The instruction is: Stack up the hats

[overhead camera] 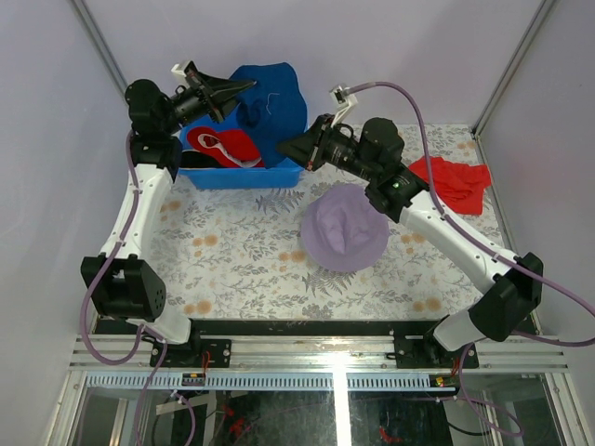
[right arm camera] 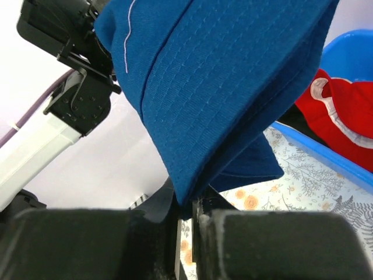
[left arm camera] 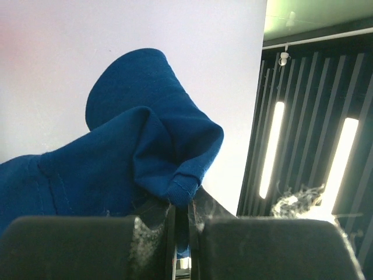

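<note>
1. The navy blue hat [overhead camera: 272, 110] is held above the blue bin [overhead camera: 244, 176], its brim pinched at two edges.
2. The left gripper [overhead camera: 234, 90] is clamped on the far-left edge, the right gripper [overhead camera: 290, 149] on the near edge.
3. The lavender hat [overhead camera: 344, 229], judged the stack base, lies nearer and rightward on the table, closest to the right gripper.

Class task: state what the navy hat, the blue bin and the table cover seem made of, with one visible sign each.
Navy hat: soft matte woven cloth, likely cotton; stitched rows, limp folds.
Blue bin: probably plastic; smooth, slightly glossy walls.
Table cover: flat floral-printed sheet; cloth or vinyl, cannot tell.
</note>
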Robot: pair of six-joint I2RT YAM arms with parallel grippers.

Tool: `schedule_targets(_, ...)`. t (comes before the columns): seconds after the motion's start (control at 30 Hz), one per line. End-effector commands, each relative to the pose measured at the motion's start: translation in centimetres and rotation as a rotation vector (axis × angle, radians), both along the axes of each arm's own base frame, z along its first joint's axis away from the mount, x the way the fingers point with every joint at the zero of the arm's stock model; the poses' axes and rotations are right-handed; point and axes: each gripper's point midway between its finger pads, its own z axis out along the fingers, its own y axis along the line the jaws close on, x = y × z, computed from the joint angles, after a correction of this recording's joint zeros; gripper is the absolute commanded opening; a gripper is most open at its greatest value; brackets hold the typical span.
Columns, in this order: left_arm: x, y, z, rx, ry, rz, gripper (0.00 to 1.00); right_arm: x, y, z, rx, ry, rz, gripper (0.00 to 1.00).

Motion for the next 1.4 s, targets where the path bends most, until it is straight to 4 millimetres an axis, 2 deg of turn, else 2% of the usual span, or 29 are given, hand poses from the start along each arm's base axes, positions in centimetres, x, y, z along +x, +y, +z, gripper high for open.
schedule_targets(0.0,0.7,0.3,-1.2,0.031,-0.042,0.018,0.0,-1.5,-1.7,6.8,0.133,-0.069,-0.04,0.0)
schedule_targets(0.07,1.9,0.6,-2.2,0.055,-0.047,0.025,0.01,-1.6,-2.1,7.4,0.158,-0.015,-0.056,0.0)
schedule_targets(0.1,2.6,0.8,-2.5,0.068,-0.063,0.029,0.09,-1.8,-2.3,7.9,0.174,0.008,-0.058,0.0)
schedule_targets(0.13,3.2,1.0,-2.7,0.081,-0.075,0.033,0.25,-1.9,-2.4,8.6,0.192,0.024,-0.057,0.0)
schedule_targets(0.2,4.2,1.7,-3.0,0.103,-0.099,0.046,0.82,-2.1,-2.5,9.9,0.228,0.05,-0.056,0.0)
schedule_targets(0.23,4.5,2.0,-3.0,0.115,-0.112,0.056,0.98,-2.1,-2.5,10.8,0.247,0.054,-0.051,0.0)
schedule_targets(0.3,4.6,2.6,-3.6,0.154,-0.112,0.077,1.0,-1.7,-2.1,11.8,0.266,0.078,-0.044,0.0)
schedule_targets(0.4,4.1,4.1,-5.7,0.216,-0.08,0.127,1.0,-0.6,-1.0,12.6,0.272,0.107,-0.037,0.0)
schedule_targets(0.53,1.6,6.0,-7.8,0.249,-0.045,0.188,1.0,0.8,0.5,13.7,0.27,0.128,-0.017,0.0)
schedule_targets(0.6,-0.2,6.0,-7.0,0.251,-0.07,0.199,1.0,1.8,1.3,12.8,0.248,0.157,-0.021,0.0)
schedule_targets(0.67,-2.3,5.6,-4.9,0.254,-0.132,0.204,1.0,2.4,1.6,12.1,0.233,0.165,-0.035,0.0)
schedule_targets(0.7,-2.5,5.9,-8.0,0.331,-0.02,0.224,1.0,2.7,1.7,11.6,0.222,0.169,-0.045,0.0)
schedule_targets(0.73,-3.2,5.9,-8.1,0.348,-0.017,0.234,1.0,2.9,1.7,11.2,0.211,0.165,-0.052,0.0)
schedule_targets(0.9,-5.7,5.3,-5.7,0.258,0.001,0.252,1.0,3.7,1.0,9.5,0.156,0.146,-0.12,0.0)
schedule_targets(1.03,-7.1,5.1,-6.4,0.148,0.068,0.253,1.0,4.0,0.2,9.1,0.16,0.116,-0.166,0.0)
schedule_targets(1.17,-8.9,4.9,-7.0,-0.057,0.162,0.261,1.0,3.4,-1.1,10.3,0.207,0.058,-0.199,0.0)
schedule_targets(1.23,-9.8,4.9,-6.0,-0.153,0.169,0.274,1.0,3.1,-1.6,10.7,0.233,0.018,-0.21,0.0)
schedule_targets(1.37,-9.8,4.2,-3.9,-0.227,0.177,0.276,1.0,2.5,-2.1,10.8,0.276,-0.034,-0.207,0.0)
